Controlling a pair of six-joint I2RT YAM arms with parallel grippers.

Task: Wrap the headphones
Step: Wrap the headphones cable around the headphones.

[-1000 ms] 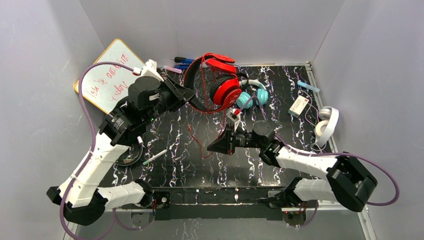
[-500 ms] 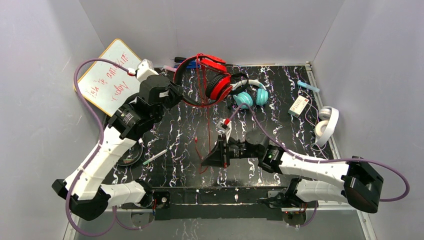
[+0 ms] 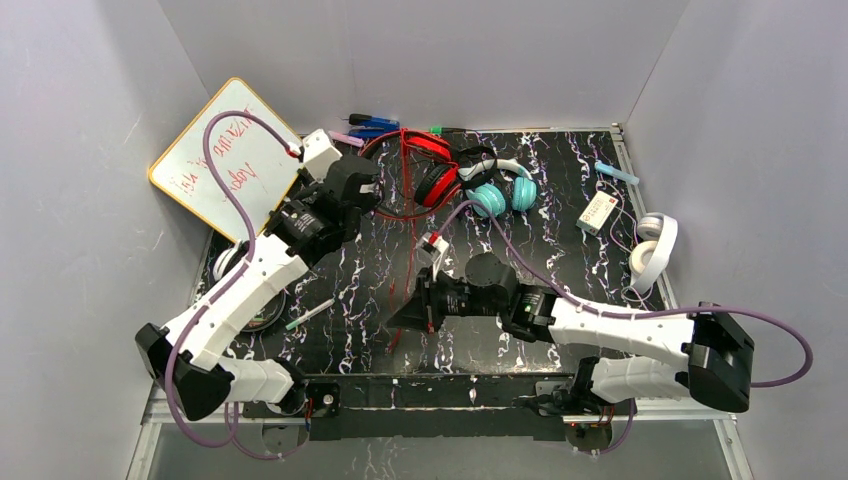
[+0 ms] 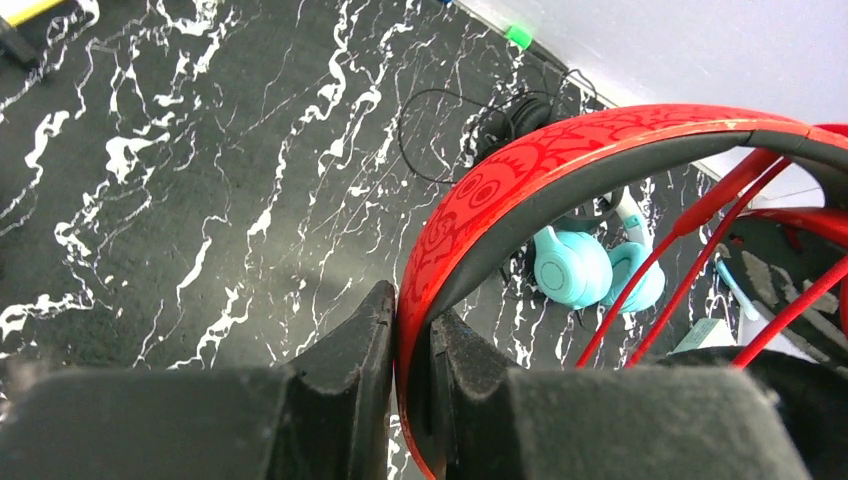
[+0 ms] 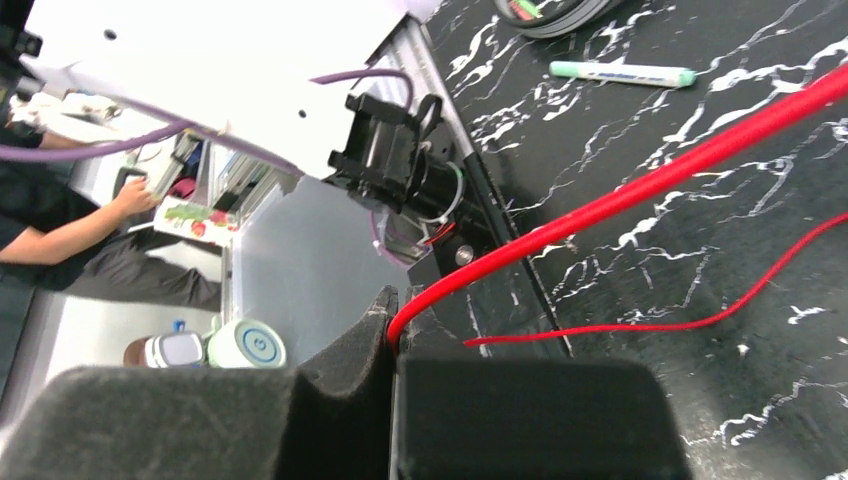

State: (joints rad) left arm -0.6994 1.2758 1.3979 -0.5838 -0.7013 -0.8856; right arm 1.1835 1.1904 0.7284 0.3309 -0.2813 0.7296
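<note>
The left gripper (image 4: 410,335) is clamped on the band of the red headphones (image 4: 600,150), one finger on each side of the arc near its middle. That part is held up off the mat (image 3: 360,270). From above, the red set sits at the rear centre of the table, with the band reaching left to the gripper and the cups to the right.

The right gripper (image 5: 392,325) is pinched tight on the red cord (image 5: 640,185). The cord runs taut from the pinch back toward the headphones (seen from above, an almost straight line from the rear toward the near edge). A thinner slack length of it lies on the mat just beside.

The teal headphones (image 3: 503,192) lie just right of the red cups. The white headphones (image 3: 655,250) rest at the mat's right edge, well apart from both grippers, with a small white box (image 3: 598,212) between them and the teal pair. A whiteboard (image 3: 210,160) leans in the left rear corner, and a marker (image 3: 310,313) lies on the mat near the left arm.
</note>
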